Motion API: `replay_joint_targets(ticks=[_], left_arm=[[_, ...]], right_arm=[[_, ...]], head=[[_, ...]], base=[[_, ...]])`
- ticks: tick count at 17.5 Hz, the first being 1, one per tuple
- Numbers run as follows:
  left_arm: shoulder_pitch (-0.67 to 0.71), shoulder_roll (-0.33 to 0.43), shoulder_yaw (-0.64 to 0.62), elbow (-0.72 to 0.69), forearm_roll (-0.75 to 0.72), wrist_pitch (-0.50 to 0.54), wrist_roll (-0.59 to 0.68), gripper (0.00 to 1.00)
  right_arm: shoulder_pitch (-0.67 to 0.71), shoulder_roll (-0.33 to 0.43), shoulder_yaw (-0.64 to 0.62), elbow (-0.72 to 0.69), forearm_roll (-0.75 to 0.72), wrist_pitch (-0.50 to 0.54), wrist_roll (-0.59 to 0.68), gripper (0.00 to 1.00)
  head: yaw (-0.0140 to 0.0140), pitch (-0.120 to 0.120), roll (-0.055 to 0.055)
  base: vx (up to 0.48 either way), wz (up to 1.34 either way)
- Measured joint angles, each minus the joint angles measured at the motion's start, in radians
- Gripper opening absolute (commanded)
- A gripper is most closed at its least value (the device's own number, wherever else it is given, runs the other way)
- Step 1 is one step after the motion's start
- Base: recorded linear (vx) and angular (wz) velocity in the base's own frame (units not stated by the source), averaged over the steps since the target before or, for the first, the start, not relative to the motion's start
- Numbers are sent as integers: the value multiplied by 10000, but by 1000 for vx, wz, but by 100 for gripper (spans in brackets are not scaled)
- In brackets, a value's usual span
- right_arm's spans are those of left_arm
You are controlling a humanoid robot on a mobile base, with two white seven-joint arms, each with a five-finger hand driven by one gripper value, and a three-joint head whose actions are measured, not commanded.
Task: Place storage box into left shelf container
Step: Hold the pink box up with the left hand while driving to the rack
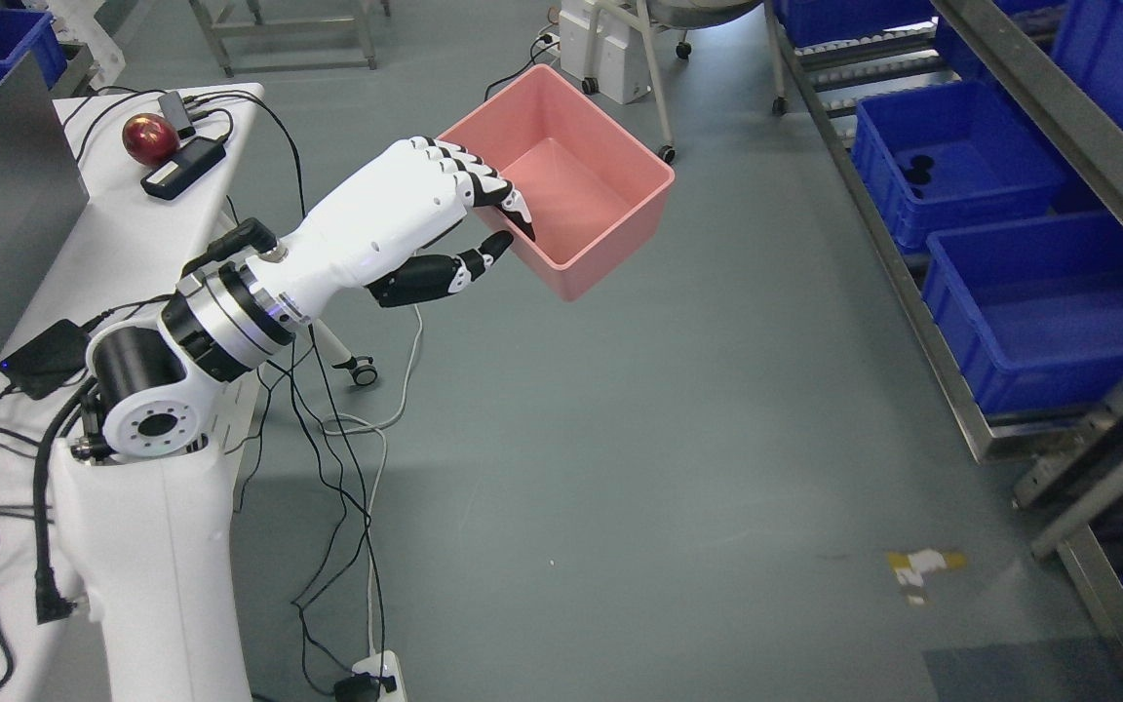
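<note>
The left hand [445, 210] is pinching one wall of the empty pink storage box [561, 180], holding it over open floor, well apart from the shelf's blue containers [1039, 312]; that one-sided grip is risking tilt or slip.
</note>
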State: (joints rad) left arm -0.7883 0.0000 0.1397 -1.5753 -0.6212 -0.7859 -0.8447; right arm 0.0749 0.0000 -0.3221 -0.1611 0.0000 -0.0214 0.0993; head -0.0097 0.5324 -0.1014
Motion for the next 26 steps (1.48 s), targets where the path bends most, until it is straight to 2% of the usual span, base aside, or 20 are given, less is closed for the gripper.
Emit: replay_joint_targets(ticks=[13, 26], left_arm=[[25, 2, -648, -14, 161, 0, 207, 1], [32, 0, -877, -16, 239, 0, 195, 1]], right_arm=[[0, 0, 0, 0, 0, 4, 39, 100], [10, 0, 0, 1, 0, 23, -39, 100]], head=[[0, 1, 0], [0, 3, 0]], base=[[350, 85], [75, -1340]])
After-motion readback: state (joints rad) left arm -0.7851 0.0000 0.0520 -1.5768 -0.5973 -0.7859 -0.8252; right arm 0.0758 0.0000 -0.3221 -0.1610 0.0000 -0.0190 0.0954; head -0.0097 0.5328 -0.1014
